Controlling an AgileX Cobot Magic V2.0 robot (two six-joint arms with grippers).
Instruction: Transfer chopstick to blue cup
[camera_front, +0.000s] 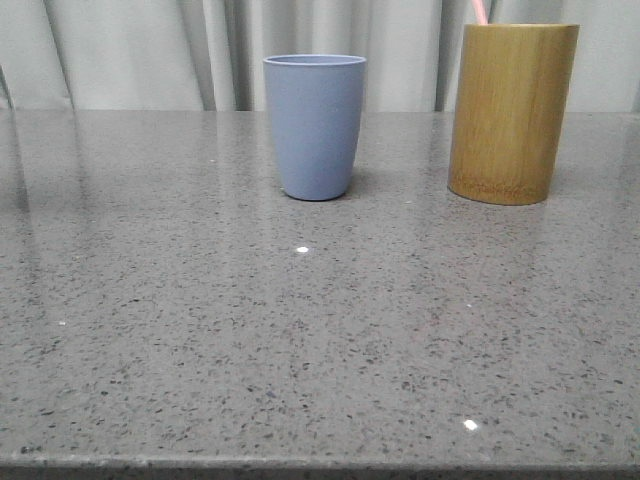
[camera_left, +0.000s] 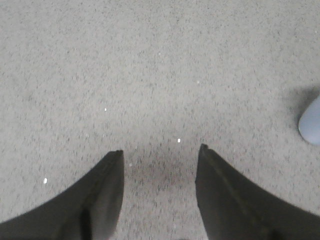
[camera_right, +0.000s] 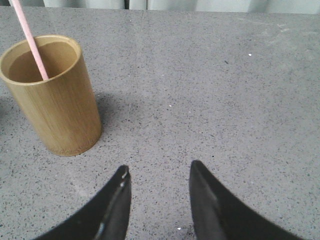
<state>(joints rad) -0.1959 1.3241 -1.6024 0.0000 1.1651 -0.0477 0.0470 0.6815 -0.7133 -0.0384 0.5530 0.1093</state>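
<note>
The blue cup (camera_front: 314, 125) stands upright at the back middle of the table; its edge shows in the left wrist view (camera_left: 311, 122). A pink chopstick (camera_front: 479, 11) sticks up out of the taller bamboo holder (camera_front: 511, 112) at the back right. In the right wrist view the chopstick (camera_right: 30, 40) leans inside the holder (camera_right: 52, 95). My left gripper (camera_left: 160, 150) is open and empty over bare table, apart from the cup. My right gripper (camera_right: 157, 167) is open and empty, beside the holder and apart from it. Neither gripper shows in the front view.
The grey speckled stone table (camera_front: 300, 330) runs to its front edge at the bottom of the front view. Pale curtains (camera_front: 150, 50) hang behind the table.
</note>
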